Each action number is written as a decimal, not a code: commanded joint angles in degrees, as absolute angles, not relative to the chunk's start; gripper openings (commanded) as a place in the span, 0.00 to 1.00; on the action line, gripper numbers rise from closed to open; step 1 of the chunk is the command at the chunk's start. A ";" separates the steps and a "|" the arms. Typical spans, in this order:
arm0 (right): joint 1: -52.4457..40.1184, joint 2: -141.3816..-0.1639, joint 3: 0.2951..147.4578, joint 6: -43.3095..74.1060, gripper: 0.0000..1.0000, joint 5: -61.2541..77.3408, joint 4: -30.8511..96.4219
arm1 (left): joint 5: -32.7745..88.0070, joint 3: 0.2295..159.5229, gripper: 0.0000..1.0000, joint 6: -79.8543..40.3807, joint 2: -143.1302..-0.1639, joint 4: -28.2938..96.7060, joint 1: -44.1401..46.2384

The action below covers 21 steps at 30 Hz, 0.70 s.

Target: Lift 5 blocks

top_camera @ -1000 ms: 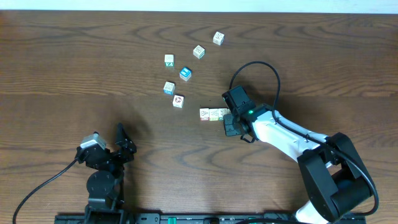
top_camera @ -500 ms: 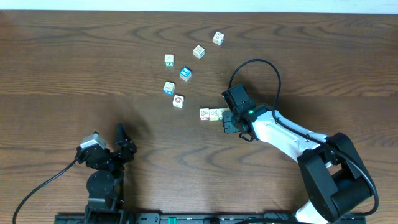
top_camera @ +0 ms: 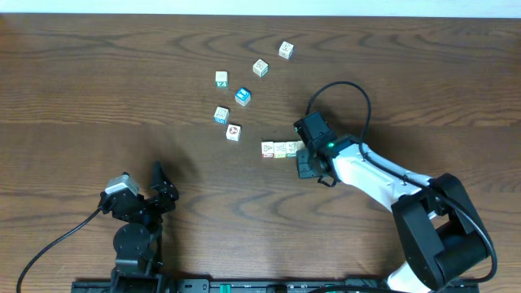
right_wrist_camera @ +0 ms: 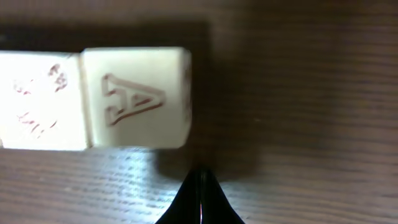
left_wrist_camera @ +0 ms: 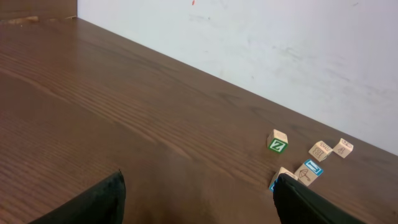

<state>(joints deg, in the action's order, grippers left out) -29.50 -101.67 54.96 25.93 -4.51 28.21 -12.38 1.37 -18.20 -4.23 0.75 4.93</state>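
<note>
The blocks look small, light and rigid, with smooth printed faces that may slip. You should grip each across two opposite flat sides.

A row of four [top_camera: 279, 149] lies mid-table with its blocks touching. On its end block [right_wrist_camera: 137, 106], embossed "A", only the faces across the row and the outer end are free.

The red-ring block [top_camera: 234, 132] and the others scattered farther back stand apart, so you have room around them.

The right gripper [right_wrist_camera: 200, 186] sits just beside the "A" block, its jaws pressed together and holding nothing.

The left gripper [left_wrist_camera: 199, 180] is well apart from the blocks, jaws spread wide.

The table [top_camera: 98, 81] is flat, dark wood grain, and a white wall [left_wrist_camera: 280, 50] stands behind it.
</note>
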 commanded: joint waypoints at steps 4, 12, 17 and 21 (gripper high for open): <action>-24.47 -91.11 54.70 28.27 0.01 -5.85 28.67 | -14.52 0.23 0.76 -18.24 -4.34 2.22 4.67; -13.63 -74.61 54.70 23.59 0.05 -4.64 32.77 | -7.84 3.62 0.77 -17.39 -4.97 1.23 4.69; -11.22 -68.60 54.70 22.06 0.07 -2.72 35.79 | -6.37 10.94 0.76 -17.37 -14.50 2.61 4.69; -11.22 -66.87 54.70 21.08 0.06 -2.72 38.26 | -0.36 21.26 0.77 -14.90 -30.59 5.65 4.91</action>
